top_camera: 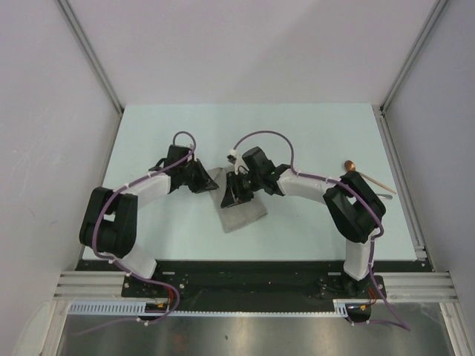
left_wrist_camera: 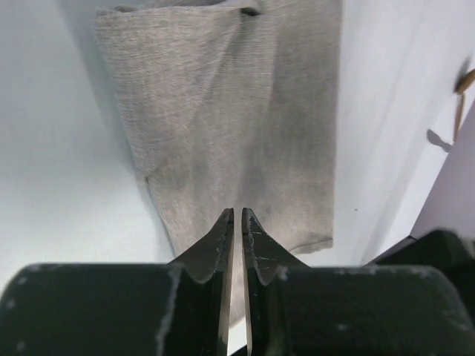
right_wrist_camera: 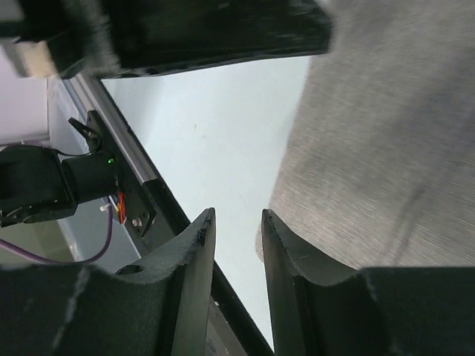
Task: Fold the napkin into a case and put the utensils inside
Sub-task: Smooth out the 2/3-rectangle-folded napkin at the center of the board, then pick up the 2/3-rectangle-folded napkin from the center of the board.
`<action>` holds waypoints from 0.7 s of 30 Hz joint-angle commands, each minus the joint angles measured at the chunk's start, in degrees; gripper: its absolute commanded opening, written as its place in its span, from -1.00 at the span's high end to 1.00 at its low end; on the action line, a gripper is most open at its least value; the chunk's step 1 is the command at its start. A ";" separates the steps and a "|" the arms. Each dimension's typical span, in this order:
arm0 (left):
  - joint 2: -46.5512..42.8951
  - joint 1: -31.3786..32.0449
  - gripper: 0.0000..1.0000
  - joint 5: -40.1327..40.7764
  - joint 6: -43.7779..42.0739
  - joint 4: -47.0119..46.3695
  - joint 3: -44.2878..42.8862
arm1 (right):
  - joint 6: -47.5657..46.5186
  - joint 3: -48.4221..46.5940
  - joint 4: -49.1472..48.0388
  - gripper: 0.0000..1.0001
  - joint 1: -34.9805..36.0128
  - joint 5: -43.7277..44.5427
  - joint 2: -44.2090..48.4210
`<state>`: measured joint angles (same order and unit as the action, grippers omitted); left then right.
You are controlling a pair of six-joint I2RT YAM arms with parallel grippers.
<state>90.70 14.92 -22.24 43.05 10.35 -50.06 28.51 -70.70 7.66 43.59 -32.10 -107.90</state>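
Top view shows napkin (top_camera: 241, 211) at counter (top_camera: 312, 141) centre, spoon (top_camera: 349, 164) near right edge; only wrist views reveal left fingers (left_wrist_camera: 220, 241) almost pressed together, right fingers (right_wrist_camera: 194, 252) spread beside napkin

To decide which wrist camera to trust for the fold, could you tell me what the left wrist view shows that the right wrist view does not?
Only the left wrist: the napkin nearly whole with its fold crease, a utensil at the far right, and the left gripper nearly closed. Only the right wrist: the right gripper open, the table's edge rail. Both: napkin on the pale table.
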 commanded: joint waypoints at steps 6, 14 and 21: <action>10.63 -0.33 0.85 4.13 -1.39 -3.41 -3.11 | 3.48 5.04 -10.38 0.30 2.20 -5.79 -6.44; 8.54 -0.42 0.80 5.36 -2.27 0.28 -7.59 | 1.28 5.92 -8.02 0.28 0.62 -4.73 -2.60; 0.98 5.19 0.15 8.70 -5.52 6.70 -13.12 | -2.58 6.27 3.48 -0.20 -4.56 2.03 9.98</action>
<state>97.97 15.75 -16.38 40.51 14.09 -58.61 29.65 -63.42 4.99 42.44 -34.65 -106.41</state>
